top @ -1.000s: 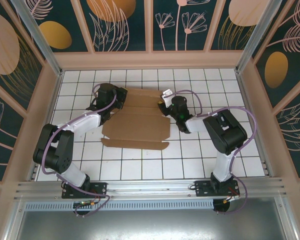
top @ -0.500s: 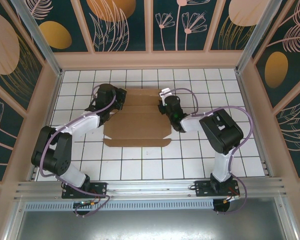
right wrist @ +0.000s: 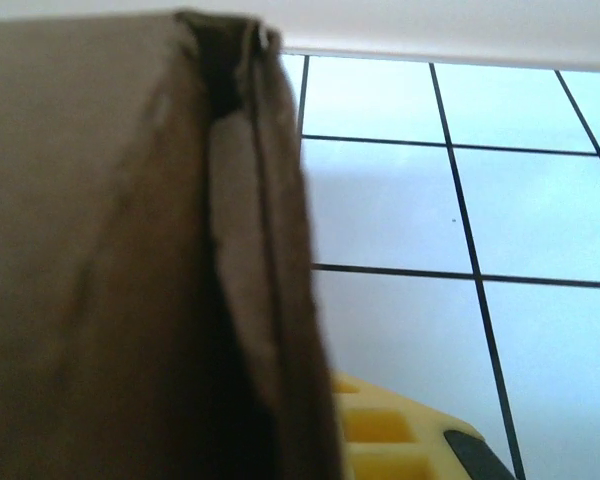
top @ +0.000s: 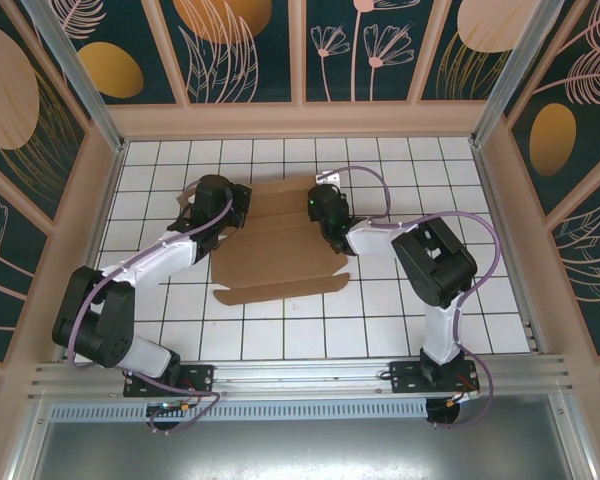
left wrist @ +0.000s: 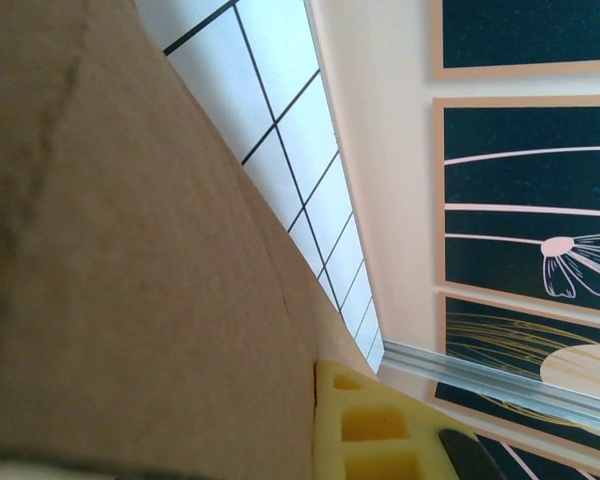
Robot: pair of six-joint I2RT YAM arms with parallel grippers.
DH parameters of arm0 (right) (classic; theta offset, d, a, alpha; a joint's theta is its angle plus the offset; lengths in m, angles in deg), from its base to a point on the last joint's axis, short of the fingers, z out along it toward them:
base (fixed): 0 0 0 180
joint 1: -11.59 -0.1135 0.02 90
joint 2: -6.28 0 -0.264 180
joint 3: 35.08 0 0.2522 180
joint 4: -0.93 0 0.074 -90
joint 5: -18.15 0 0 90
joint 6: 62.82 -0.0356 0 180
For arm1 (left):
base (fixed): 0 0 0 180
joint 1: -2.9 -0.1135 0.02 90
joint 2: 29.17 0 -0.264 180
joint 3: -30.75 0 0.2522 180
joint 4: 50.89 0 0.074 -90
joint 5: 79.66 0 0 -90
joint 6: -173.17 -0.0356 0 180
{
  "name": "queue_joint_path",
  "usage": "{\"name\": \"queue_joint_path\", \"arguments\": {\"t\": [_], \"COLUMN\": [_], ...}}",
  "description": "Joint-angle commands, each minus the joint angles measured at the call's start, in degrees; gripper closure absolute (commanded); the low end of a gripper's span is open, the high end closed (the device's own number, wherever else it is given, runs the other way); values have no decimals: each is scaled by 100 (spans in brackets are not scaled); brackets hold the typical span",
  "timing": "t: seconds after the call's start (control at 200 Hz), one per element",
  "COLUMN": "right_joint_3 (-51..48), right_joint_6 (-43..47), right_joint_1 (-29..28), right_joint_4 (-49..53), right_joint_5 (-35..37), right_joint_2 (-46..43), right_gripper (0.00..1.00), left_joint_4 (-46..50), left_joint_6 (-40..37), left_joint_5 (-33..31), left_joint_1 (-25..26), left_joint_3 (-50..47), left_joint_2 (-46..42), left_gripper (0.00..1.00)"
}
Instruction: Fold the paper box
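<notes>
On the white tiled table [top: 280, 330] the paper box [top: 275, 255] lies mostly flat as a brown die-cut sheet in the far middle, between the two arms. The left gripper [top: 237, 205] is clamped on its far left edge, cardboard flush against the yellow pad [left wrist: 370, 430]. The right gripper [top: 318, 218] sits over the far right corner; folded layers crowd its pad [right wrist: 380, 440], but I cannot tell whether it grips. If any hold there is shallow, the flap may spring back, or uneven pulling may skew the sheet. A second ago this gripper stood further right, and the sheet lay squarer.
</notes>
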Motion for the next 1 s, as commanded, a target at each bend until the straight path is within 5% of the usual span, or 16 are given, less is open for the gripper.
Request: {"name": "queue_joint_path", "arguments": {"t": [0.0, 0.33, 0.691, 0.996], "right_joint_3": [-38, 307, -1076, -1872], "right_joint_6": [-301, -1323, -1036, -101], "right_joint_1": [41, -435, -713, -714], "right_joint_4": [1030, 2359, 1213, -424], "right_joint_5": [1278, 2019, 1084, 389], "right_joint_2": [115, 155, -898, -1289], "right_gripper": [100, 100, 100, 72], "left_joint_4": [786, 1120, 1186, 371], "left_joint_6": [138, 375, 202, 239], "left_joint_5": [164, -146, -426, -485], "left_joint_1": [266, 591, 603, 604], "left_joint_3": [-223, -654, -1336, -2086], "left_joint_2": [-402, -1070, -1799, -1708], "left_gripper": [100, 100, 100, 100]}}
